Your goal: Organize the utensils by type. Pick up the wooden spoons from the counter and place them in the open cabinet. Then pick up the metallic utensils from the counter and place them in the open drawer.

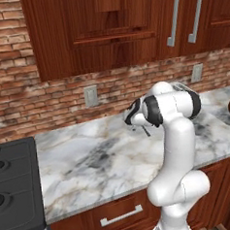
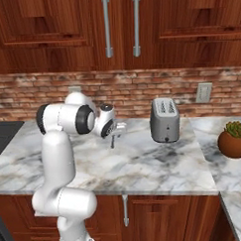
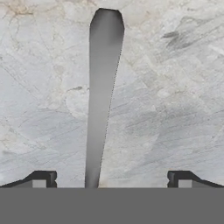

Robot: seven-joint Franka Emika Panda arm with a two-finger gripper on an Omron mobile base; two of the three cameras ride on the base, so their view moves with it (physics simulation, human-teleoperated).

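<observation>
Gripper [image 3: 112,178] fully open, empty, straddling grey metal spoon handle [image 3: 103,100] at frame centre, flat on marble counter [image 3: 175,87]. Step, judged: metal-spoon pickup. Next: descend, close on handle.

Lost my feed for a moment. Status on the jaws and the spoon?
Gripper jaws open, low over counter. Dark grey metal spoon handle lies between the fingertips, not gripped. Nothing in the way.

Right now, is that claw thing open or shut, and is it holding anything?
Gripper: open and holding nothing; a grey metal handle lies on the counter between its fingertips.
</observation>
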